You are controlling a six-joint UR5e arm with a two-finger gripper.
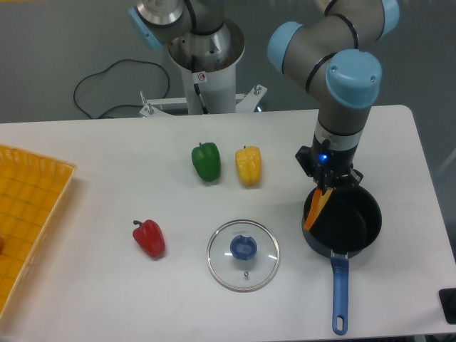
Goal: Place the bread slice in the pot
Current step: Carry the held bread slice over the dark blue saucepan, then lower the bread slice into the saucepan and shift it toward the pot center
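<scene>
The pot (353, 228) is a dark round saucepan at the right of the table, its blue handle (339, 296) pointing toward the front edge. My gripper (327, 187) hangs straight down over the pot's left rim. It is shut on the bread slice (316, 207), which shows edge-on as a thin orange wedge. The slice's lower end is by the pot's left rim. I cannot tell whether it is still above the pot or touches the pot's bottom.
A round glass lid with a blue knob (244, 254) lies left of the pot. A yellow pepper (248, 165), a green pepper (206, 161) and a red pepper (149, 237) stand on the table. A yellow tray (28, 214) is at the left edge.
</scene>
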